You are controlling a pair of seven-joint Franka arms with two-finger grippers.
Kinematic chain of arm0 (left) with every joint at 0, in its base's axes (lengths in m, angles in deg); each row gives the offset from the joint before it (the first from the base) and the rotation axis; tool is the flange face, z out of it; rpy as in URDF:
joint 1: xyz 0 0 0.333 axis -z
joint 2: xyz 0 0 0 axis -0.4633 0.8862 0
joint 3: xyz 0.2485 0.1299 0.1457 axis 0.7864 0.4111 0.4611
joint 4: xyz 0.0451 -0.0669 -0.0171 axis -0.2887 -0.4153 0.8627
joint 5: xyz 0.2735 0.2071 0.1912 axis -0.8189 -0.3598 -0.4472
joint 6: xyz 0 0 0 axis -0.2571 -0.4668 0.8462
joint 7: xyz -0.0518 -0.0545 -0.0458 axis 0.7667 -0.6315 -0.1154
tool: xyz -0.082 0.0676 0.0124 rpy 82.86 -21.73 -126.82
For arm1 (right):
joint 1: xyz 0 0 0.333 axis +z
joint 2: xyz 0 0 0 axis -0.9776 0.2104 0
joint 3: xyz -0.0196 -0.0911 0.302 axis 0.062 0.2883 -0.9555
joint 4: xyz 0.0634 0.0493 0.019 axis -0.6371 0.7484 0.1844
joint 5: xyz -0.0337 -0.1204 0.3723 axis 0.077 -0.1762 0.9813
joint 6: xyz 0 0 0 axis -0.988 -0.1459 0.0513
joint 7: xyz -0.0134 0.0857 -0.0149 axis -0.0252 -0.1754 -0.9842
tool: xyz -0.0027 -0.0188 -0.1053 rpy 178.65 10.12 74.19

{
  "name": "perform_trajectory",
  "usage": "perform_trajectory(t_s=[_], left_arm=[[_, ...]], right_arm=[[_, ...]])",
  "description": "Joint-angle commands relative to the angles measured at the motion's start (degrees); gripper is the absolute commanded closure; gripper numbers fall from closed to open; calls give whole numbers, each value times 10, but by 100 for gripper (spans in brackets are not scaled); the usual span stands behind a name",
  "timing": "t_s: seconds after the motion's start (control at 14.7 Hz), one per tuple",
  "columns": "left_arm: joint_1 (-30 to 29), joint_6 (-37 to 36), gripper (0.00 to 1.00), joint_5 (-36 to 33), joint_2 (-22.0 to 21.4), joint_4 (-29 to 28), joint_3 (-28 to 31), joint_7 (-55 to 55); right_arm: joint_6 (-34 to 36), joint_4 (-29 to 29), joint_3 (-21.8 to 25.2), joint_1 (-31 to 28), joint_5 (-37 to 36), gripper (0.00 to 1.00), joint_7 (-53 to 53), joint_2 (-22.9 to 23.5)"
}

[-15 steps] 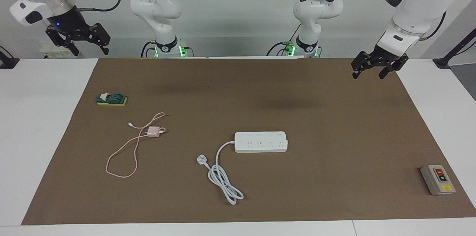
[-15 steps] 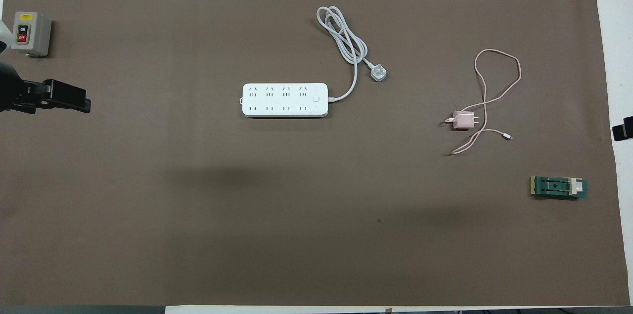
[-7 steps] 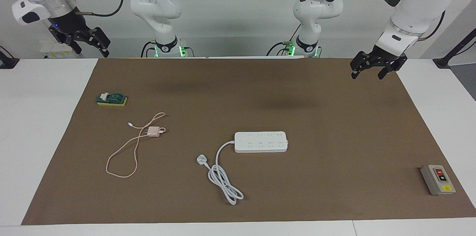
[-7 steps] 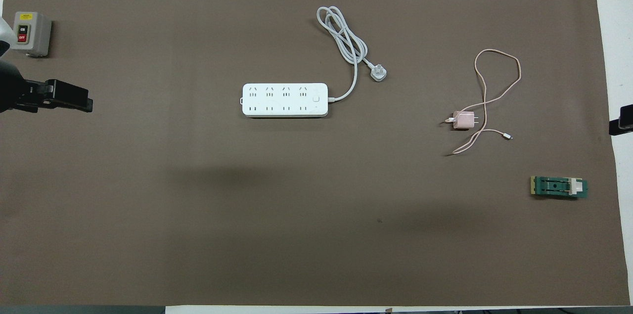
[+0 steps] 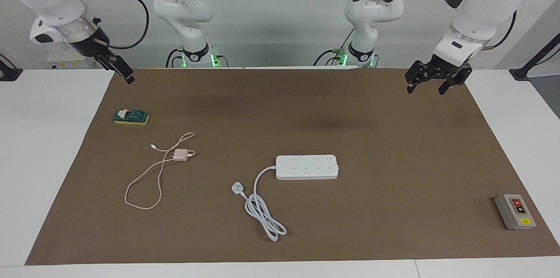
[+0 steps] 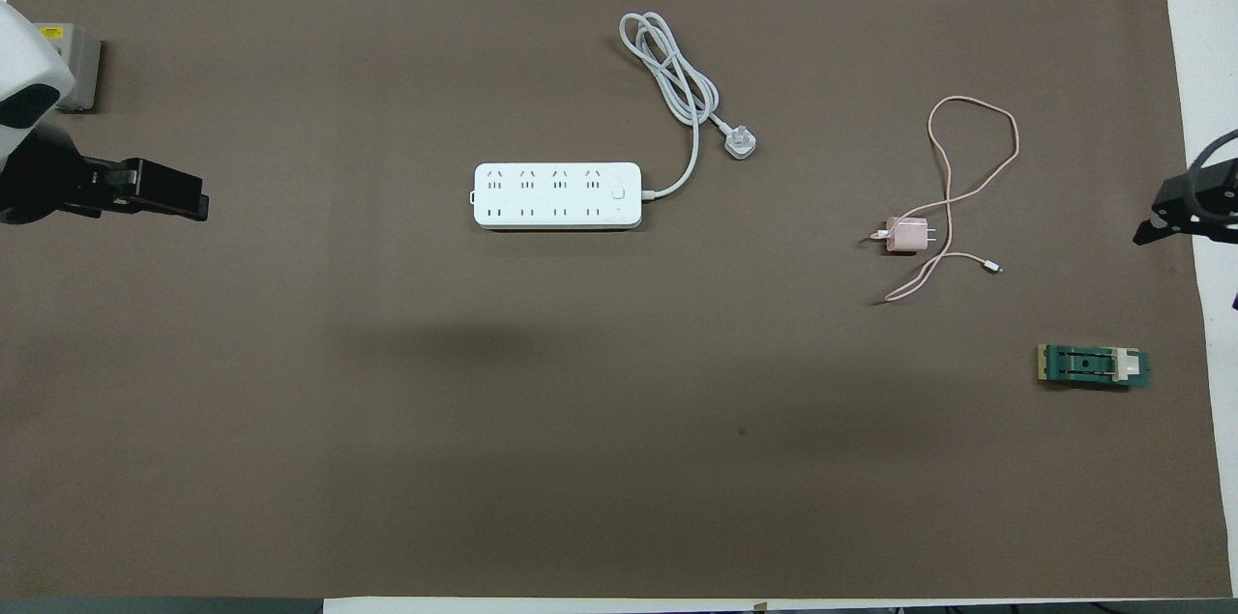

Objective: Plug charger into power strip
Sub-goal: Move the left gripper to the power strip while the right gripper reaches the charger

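Both my arms hang clear of the work, nothing picked up yet. The charger [image 5: 180,155] lies on the brown mat [image 5: 393,146] toward the right arm's end of the table, its thin pink cable [image 5: 144,181] looping away from the robots. The strip [image 5: 307,167] sits near the middle of the mat, long axis running along the table from one arm's end toward the other, sockets up, its white cord [image 5: 262,208] coiled farther from the robots.

My right gripper [image 5: 124,73] hovers over the mat's corner at its own end, above the green switch block [image 5: 131,117]; it holds nothing, and its fingers are spread wide. My left gripper [image 5: 426,87] hovers over the mat's edge at the other end, fingers spread wide and empty, well apart from the strip.

The right arm is plainly the nearer one to the charger, which lies out from it, away from the robots and in toward the table's middle. I judge that arm should make the pick, then carry the charger along the strip's long axis to a socket.
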State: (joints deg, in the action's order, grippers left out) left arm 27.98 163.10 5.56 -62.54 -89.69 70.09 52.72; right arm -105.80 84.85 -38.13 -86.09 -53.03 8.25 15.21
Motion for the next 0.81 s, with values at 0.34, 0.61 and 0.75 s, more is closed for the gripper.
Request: perform_trajectory(t_s=[0.34, 0.61, 0.75], left_arm=[[6, 72, 0, 123, -57, -123, 5, -30], [5, 100, 0, 279, -83, -205, 7, -47], [-15, 100, 0, 374, -71, -227, 7, -115]], right_arm=[[-114, 47, -4, -48, 147, 0, 170, 72], [-149, 61, -4, -51, 196, 0, 188, 107], [-156, 62, -4, -53, 228, 0, 204, 120]])
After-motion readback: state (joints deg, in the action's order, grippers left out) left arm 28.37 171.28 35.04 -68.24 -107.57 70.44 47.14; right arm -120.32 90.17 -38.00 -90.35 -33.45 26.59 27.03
